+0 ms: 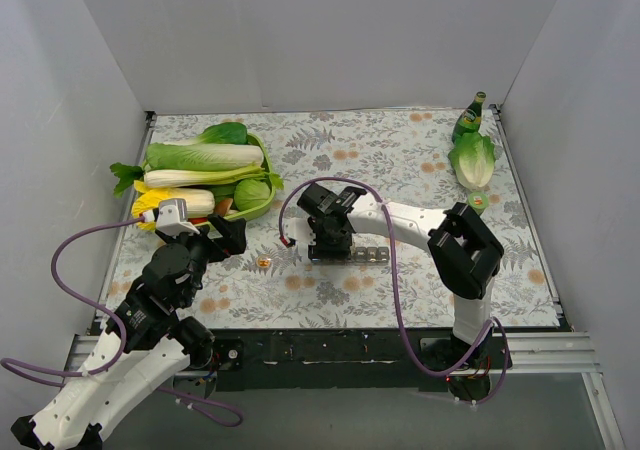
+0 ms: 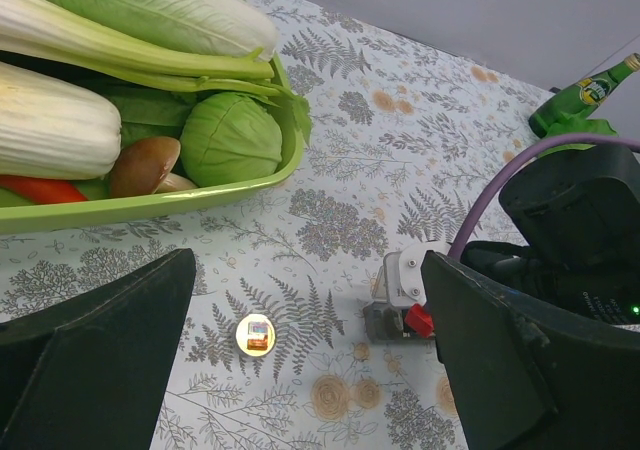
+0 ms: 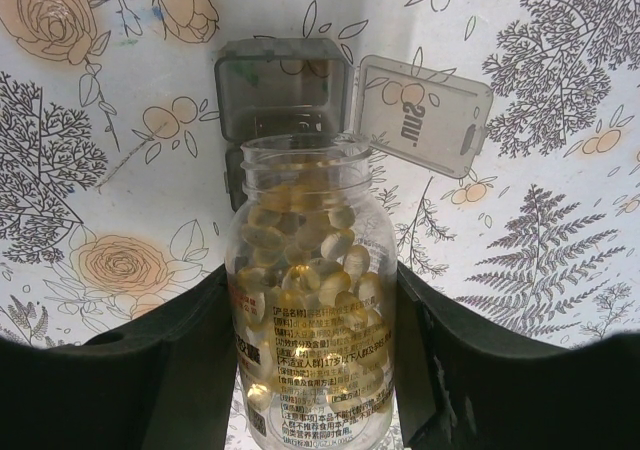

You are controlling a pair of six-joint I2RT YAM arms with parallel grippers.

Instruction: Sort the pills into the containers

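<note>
Top external: floral tablecloth (image 1: 400, 160), grey walls (image 1: 320, 30)

The worktop (image 1: 330, 300) is covered in a print of grey ferns and orange flowers. At its far left lies a green tray (image 2: 150, 208) heaped with vegetables. Near the middle a small round disc (image 1: 263, 261) lies alone, and the containers (image 1: 370, 255) lie to its right, at least one lid open. In the far right corner a green bottle (image 1: 468, 118) stands beside a lettuce (image 1: 474, 160), and a small green round thing (image 1: 478, 202) lies nearer.
</note>
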